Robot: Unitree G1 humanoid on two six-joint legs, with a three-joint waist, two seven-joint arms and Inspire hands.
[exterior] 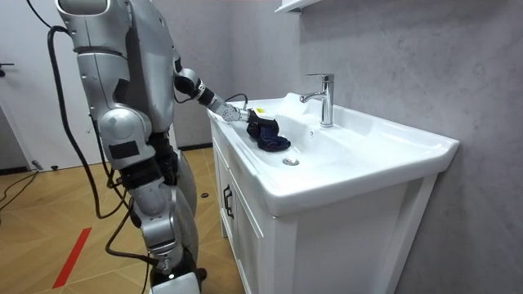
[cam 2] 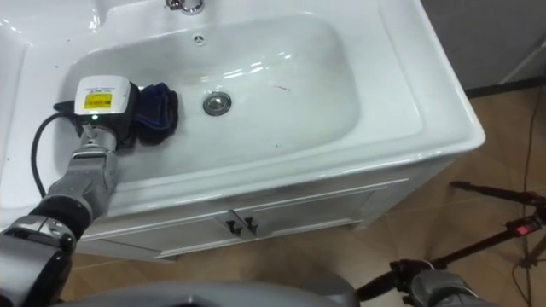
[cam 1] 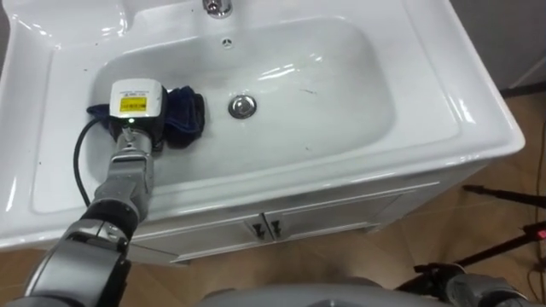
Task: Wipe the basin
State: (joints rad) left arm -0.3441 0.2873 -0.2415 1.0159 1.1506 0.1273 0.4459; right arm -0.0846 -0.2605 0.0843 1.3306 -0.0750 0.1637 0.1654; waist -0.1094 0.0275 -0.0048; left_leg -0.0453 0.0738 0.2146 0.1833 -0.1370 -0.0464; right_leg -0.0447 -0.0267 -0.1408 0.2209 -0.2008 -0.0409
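A white basin (cam 1: 358,128) is set in a vanity top, with a chrome drain (cam 1: 242,106) in the middle of its bowl. A dark blue cloth (cam 1: 183,115) lies bunched against the bowl's left wall. My left hand (cam 1: 135,111) reaches down into the bowl from the lower left and rests on the cloth, its fingers curled into the fabric. In the room view the cloth (exterior: 268,133) stands bunched just beyond that hand (exterior: 237,114). My right hand (cam 2: 422,288) hangs low at the lower right, in front of the cabinet.
A chrome tap (exterior: 324,96) stands at the back rim of the basin. White cabinet doors (cam 1: 264,226) with small handles sit below the front edge. I stand close to the vanity's front on a wooden floor (exterior: 49,245). Dark stand legs (cam 1: 503,196) lie to the right.
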